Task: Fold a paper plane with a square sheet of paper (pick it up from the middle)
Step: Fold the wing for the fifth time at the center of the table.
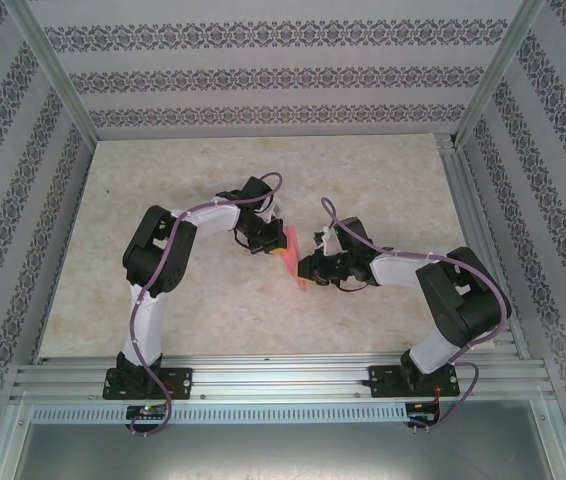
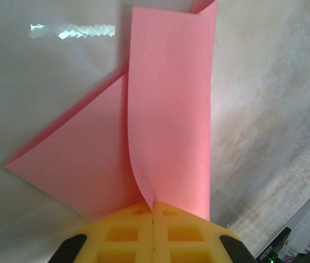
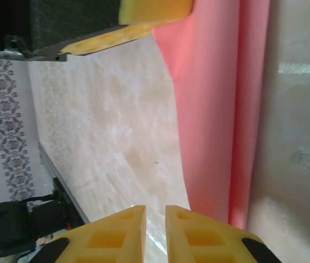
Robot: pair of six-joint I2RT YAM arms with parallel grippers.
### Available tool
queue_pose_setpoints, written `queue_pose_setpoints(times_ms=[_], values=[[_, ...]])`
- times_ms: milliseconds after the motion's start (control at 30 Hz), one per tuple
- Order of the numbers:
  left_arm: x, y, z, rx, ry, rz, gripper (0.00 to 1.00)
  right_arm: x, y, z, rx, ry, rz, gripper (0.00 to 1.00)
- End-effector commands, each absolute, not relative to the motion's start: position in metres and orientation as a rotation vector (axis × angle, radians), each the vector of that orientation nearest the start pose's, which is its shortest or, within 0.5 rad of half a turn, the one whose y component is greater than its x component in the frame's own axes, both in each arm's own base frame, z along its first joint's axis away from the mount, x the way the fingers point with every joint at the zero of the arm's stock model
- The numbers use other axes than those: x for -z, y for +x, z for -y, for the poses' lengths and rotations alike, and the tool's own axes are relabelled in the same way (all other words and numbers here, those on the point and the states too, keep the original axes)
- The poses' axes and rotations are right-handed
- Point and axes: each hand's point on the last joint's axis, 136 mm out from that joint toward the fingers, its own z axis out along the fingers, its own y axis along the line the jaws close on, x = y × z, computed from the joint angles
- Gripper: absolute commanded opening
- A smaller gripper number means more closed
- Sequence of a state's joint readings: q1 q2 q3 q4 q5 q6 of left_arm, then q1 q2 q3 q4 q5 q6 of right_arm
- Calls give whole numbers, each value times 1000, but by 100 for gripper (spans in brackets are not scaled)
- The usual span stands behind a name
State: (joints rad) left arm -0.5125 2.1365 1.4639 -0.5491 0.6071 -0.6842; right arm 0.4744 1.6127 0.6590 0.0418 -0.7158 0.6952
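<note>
Left pincer [image 2: 153, 211] clamps the partly folded square sheet of paper [image 2: 166, 109] where its layers meet, apparently steadying it over the desk [image 1: 213, 310]. Beside it, the right pincer [image 3: 155, 219], jaws slightly apart, grips nothing.

Matt pink paper [image 2: 166, 109], seemingly glossy tabletop [image 2: 62, 71]

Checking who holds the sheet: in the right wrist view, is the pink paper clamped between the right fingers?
No, the gap between the right fingers shows bare table, and the pink paper lies beside them.
</note>
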Motion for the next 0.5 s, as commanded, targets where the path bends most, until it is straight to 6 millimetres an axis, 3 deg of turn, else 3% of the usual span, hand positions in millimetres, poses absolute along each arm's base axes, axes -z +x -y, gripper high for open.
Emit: queue_pose_setpoints(times_ms=[0, 67, 233, 467], values=[[-31, 365, 314, 1116, -84, -2993, 4, -59, 260, -252, -1126, -173, -2692, 27], [-31, 366, 315, 1114, -86, -2994, 4, -67, 261, -248, -1020, -229, -2676, 29], [-31, 366, 315, 1119, -88, -2993, 4, -62, 262, -221, -704, -272, -2724, 31], [-29, 365, 315, 1120, -84, -2997, 4, -50, 255, -227, -530, -418, -2785, 32]])
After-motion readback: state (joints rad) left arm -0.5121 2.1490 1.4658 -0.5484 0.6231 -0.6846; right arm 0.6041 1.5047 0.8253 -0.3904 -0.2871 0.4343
